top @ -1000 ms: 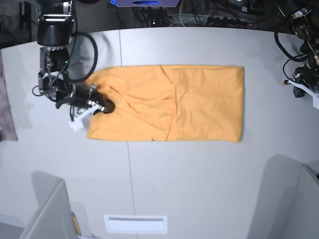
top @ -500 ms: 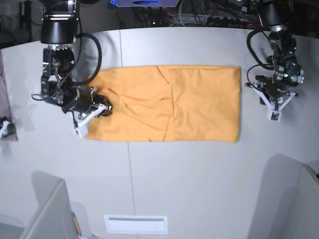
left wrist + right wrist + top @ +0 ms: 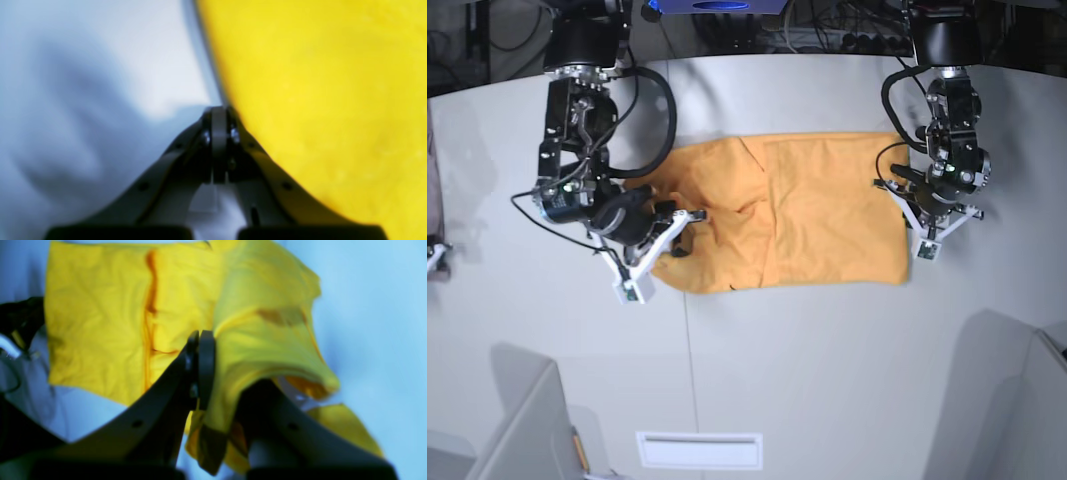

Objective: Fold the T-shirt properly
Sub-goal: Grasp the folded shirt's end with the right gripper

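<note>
The light-orange T-shirt lies as a long folded band across the middle of the table. In the base view my right gripper is at its left end, shut on the cloth, which is lifted and bunched toward the middle. In the right wrist view the T-shirt drapes over one finger and is pinched at my right gripper. My left gripper sits at the shirt's right edge. In the blurred left wrist view my left gripper is shut, its tips right at the edge of the T-shirt. No cloth shows between them.
The white table has a seam running front to back. A white slotted plate lies near the front edge. Grey panels stand at the front left and front right. A pinkish cloth hangs at the far left. Cables crowd the back.
My right gripper has carried the shirt's left end to the right, bunching it. The left arm has swung in from the far right to the shirt's right edge.
</note>
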Tool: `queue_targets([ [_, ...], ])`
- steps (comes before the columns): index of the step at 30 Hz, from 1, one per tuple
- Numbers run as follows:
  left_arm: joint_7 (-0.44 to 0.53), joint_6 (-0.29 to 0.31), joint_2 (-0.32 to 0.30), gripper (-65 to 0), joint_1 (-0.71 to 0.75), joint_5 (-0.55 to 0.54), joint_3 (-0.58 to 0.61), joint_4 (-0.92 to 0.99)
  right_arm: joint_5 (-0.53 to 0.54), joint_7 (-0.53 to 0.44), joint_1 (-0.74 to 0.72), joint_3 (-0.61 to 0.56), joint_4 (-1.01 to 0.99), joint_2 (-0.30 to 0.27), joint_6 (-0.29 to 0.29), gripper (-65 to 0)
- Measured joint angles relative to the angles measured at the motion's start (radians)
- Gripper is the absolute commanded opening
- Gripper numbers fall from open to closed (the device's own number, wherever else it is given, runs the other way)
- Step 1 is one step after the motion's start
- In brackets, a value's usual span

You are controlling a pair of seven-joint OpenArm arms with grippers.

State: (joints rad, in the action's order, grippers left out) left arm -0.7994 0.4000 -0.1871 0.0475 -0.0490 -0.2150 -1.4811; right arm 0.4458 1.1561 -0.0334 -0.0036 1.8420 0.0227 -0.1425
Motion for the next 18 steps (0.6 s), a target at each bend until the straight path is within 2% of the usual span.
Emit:
queue_targets([
  [6,0.0,0.0,0.002,-65.0,0.0,-0.004,0.009,-0.003,-0.112,0.001,0.016,-0.159,0.01,0.092,0.0,-65.0],
  [9,0.004,0.0,0.002,-65.0,0.003,-0.004,0.009,-0.004,-0.113,-0.043,0.011,-0.238,0.024,0.099,0.001,-65.0],
  [10,0.006,0.0,0.001,-65.0,0.005,-0.004,0.009,-0.004,-0.109,-0.06,0.009,-0.262,0.027,0.099,0.018,-65.0],
  [11,0.008,0.0,0.001,-65.0,0.007,-0.004,0.009,-0.005,-0.109,-0.064,0.006,-0.287,0.027,0.099,0.075,-65.0],
  [13,0.008,0.0,-0.002,-65.0,0.008,-0.005,0.009,-0.005,-0.115,-0.08,-0.005,-0.337,0.027,0.097,0.155,-65.0],
  [14,0.011,0.0,-0.002,-65.0,0.013,-0.008,0.01,-0.006,-0.115,-0.095,-0.009,-0.367,0.027,0.096,0.171,-65.0],
  [18,0.021,0.001,-0.002,-65.0,0.035,-0.01,0.01,-0.026,-0.11,-0.132,-0.036,-0.465,0.024,0.099,0.173,-65.0],
])
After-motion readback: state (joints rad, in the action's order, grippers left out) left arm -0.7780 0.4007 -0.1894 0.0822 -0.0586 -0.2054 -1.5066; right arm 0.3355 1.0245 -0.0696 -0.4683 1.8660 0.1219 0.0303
